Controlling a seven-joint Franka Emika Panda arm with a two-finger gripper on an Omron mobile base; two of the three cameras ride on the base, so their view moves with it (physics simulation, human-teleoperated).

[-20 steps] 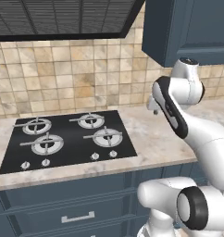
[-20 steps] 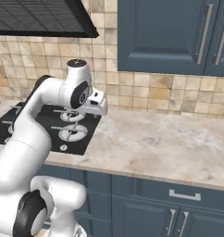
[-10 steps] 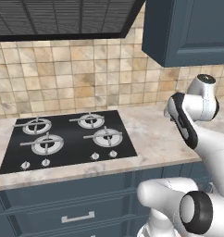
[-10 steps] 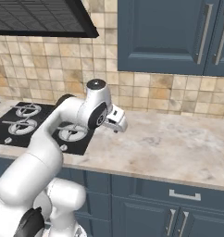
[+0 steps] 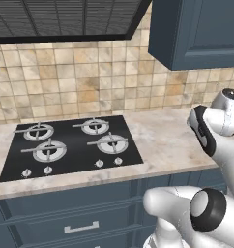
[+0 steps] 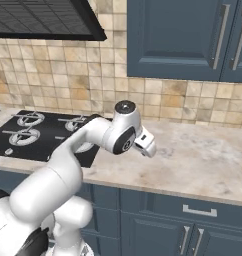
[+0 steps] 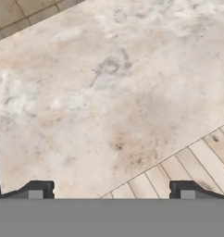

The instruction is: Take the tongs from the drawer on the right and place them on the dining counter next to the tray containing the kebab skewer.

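Observation:
My gripper (image 6: 149, 148) hangs a little above the beige stone worktop (image 6: 203, 155), to the right of the hob and near the worktop's front edge. In the hand view my gripper (image 7: 111, 192) is open, its two dark fingertips (image 7: 37, 190) wide apart with nothing between them; below them lie bare stone and the front edge, with wooden floor (image 7: 178, 171) past it. Under the worktop on the right, the shallow navy drawer (image 6: 158, 207) with a small silver handle is shut. The tongs are hidden. The dining counter and the tray are out of view.
A black hob (image 5: 70, 145) with several burners lies in the worktop to the arm's left. Navy wall cabinets (image 6: 183, 40) and a dark range hood (image 5: 65, 19) hang above. A tiled wall (image 6: 193, 100) closes the back. Cabinet doors (image 6: 153, 240) stand below the drawer.
The arm has swung to the right, carrying the gripper from over the hob's right edge to over the bare worktop. The base has stayed put.

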